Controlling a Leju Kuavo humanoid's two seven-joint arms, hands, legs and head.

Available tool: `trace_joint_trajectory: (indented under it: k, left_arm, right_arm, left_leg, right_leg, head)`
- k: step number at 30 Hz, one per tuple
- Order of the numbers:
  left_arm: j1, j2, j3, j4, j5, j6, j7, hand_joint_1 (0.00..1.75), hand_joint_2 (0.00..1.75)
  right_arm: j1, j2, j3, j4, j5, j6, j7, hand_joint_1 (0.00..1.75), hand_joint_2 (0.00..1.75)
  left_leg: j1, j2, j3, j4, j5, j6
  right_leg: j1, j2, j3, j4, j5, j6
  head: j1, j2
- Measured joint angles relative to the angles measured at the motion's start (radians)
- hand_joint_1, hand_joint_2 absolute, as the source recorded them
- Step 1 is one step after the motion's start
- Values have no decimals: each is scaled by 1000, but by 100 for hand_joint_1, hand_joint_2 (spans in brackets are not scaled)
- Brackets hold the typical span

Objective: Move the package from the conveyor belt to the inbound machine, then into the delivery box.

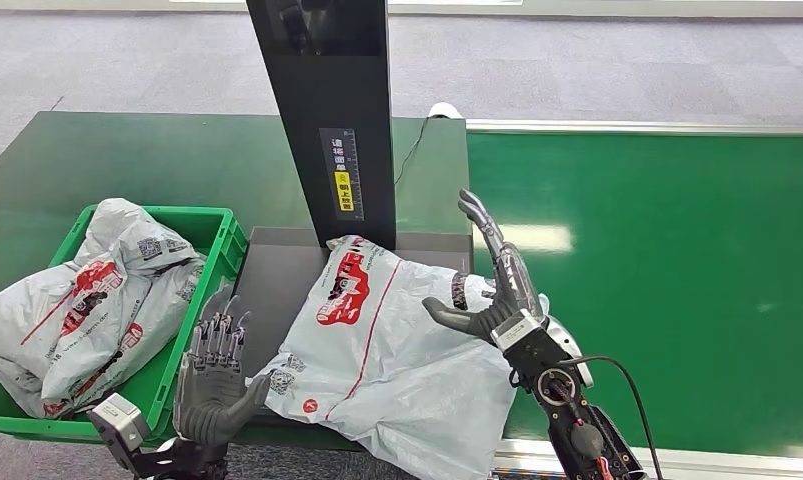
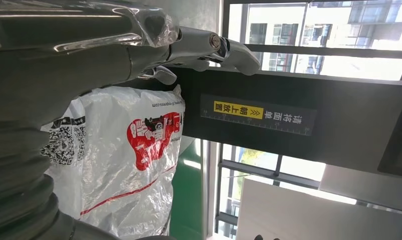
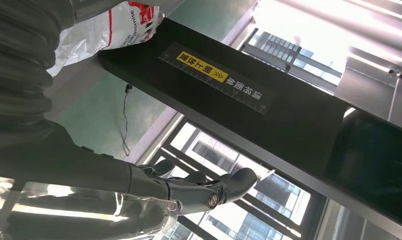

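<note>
- Package (image 1: 377,340): a grey poly mailer with red print. It lies flat on the dark machine (image 1: 277,275) platform, at 6 o'clock from the black post (image 1: 327,110). Its near edge overhangs the platform front.
- Stage, as judged: the belt (image 1: 657,280) leg is done; the transfer to the box (image 1: 222,235) remains.
- Right hand (image 1: 492,290): fingers apart and extended, thumb over the package's 3 o'clock edge. Whether it touches the film cannot be told. It holds nothing.
- Left hand (image 1: 215,375): fingers apart and upright, just off the package's 8 o'clock corner, holding nothing.
- Box: green, at 9 o'clock from the package, already loaded with similar bags (image 1: 87,300).
- Procedure: bring both hands in on opposite edges and gather the film. The bag is slack and will sag if held at one side alone.
- Lift clear of the platform before moving toward 9 o'clock; the box wall stands higher than the platform.
- Keep the load away from the post at 12 o'clock.
- Release over the free space at the box's 3 o'clock side, not on the rim.
- Risk: slick film may slip from a shallow grip.
</note>
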Motion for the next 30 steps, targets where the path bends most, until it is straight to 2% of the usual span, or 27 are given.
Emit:
trace_joint_trajectory:
  k: [30]
  left_arm:
    - [1,1,0,0,0,0,0,0,175]
  right_arm:
    - [0,0,0,-2,0,0,0,0,175]
  left_leg:
    - [0,0,0,0,0,0]
  right_leg:
    - [0,0,0,0,0,0]
  head:
    - [0,0]
